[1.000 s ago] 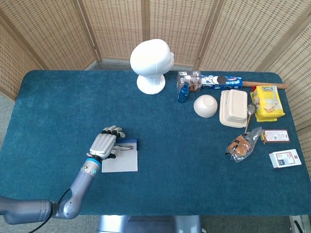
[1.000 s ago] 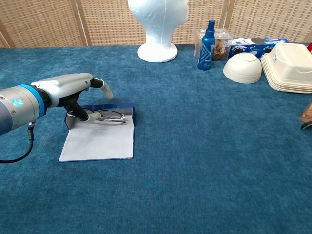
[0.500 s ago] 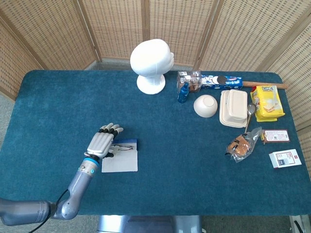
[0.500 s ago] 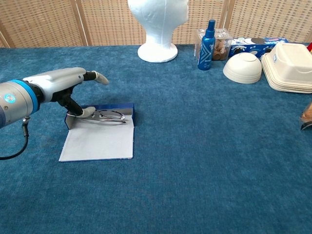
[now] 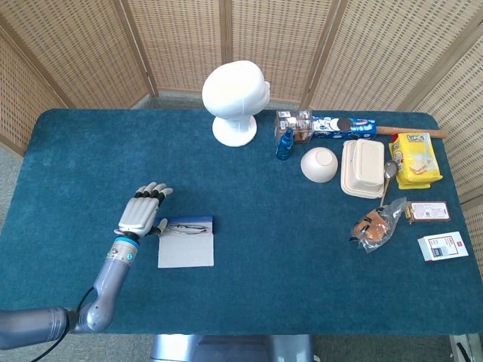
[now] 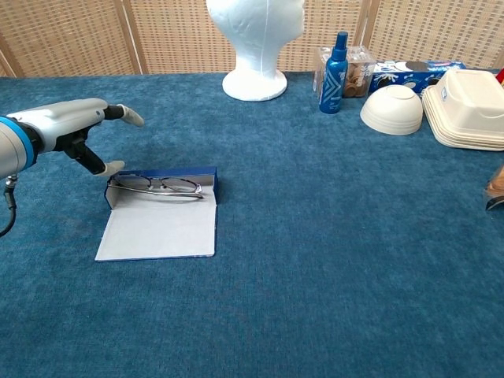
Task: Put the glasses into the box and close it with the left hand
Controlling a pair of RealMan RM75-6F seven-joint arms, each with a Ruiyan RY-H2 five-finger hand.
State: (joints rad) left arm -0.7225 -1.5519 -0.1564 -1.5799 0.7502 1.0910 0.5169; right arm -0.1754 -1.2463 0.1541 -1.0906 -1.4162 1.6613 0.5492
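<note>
A flat blue box (image 5: 186, 243) (image 6: 161, 214) lies open on the blue cloth, its pale lid flap spread toward the table's front edge. Thin-framed glasses (image 5: 186, 228) (image 6: 157, 185) rest folded in the box's blue tray along its far side. My left hand (image 5: 142, 212) (image 6: 69, 131) hovers just left of the box with fingers spread, holding nothing; its thumb tip is close to the box's left end. The right hand appears in neither view.
A white foam head (image 5: 235, 100) stands at the back centre. At the right are a blue spray bottle (image 5: 284, 144), a white bowl (image 5: 319, 164), a foam clamshell (image 5: 363, 168), snack packets (image 5: 413, 159) and small cards (image 5: 442, 246).
My left hand has let go of the glasses and drawn back to the left, off the box. The glasses now lie alone in the tray.
</note>
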